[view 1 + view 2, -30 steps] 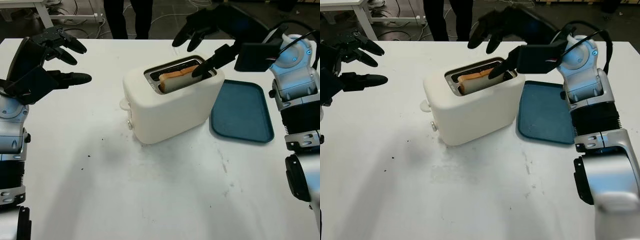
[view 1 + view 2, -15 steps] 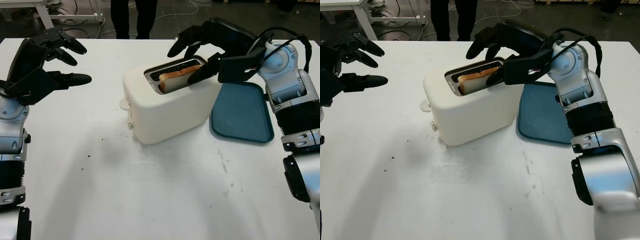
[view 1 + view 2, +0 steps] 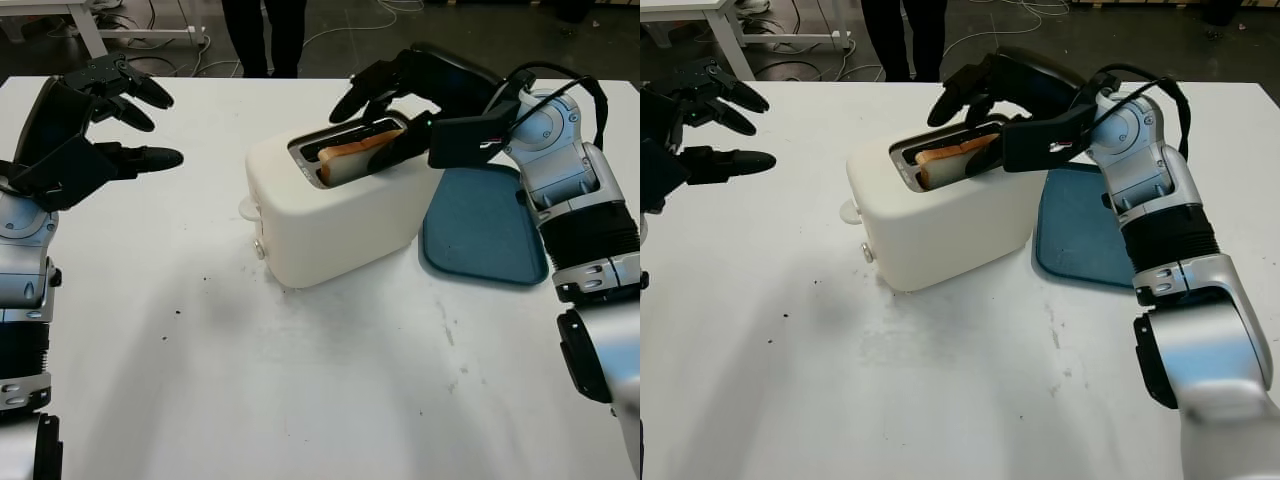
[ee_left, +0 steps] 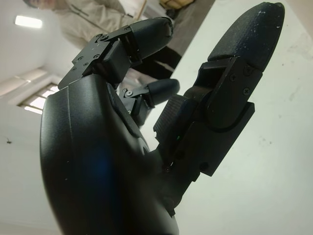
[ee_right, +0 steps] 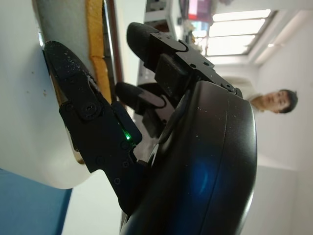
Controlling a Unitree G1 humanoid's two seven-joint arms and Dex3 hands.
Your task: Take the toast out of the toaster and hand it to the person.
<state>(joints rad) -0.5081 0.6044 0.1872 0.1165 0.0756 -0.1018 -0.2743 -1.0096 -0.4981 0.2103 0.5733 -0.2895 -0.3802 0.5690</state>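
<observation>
Toast: golden-brown slice of toast (image 3: 352, 158) standing in the slot of the cream-white plastic toaster (image 3: 340, 200), its upper edge poking out, between the right hand's thumb and its two upper fingers.
Right hand: black three-finger right hand (image 3: 400, 100) reaches over the toaster's far right end; thumb (image 3: 405, 140) lies at the slot's right end against the toast's near face, the two upper fingers arch above the slot behind it. Whether the fingers actually pinch the toast I cannot tell.
Left hand: black left hand (image 3: 85, 130) held raised over the white worktop (image 3: 200, 380), well away from the toaster, released and holding nothing.
Tray: dark teal plastic tray (image 3: 485, 225) lies flat just beside the toaster, under the right forearm.
Writing: no label can be read on the toaster.
Hidden: the toast's lower part sits inside the slot.
Person: dark trouser legs (image 3: 265, 30) stand beyond the worktop's far edge.
</observation>
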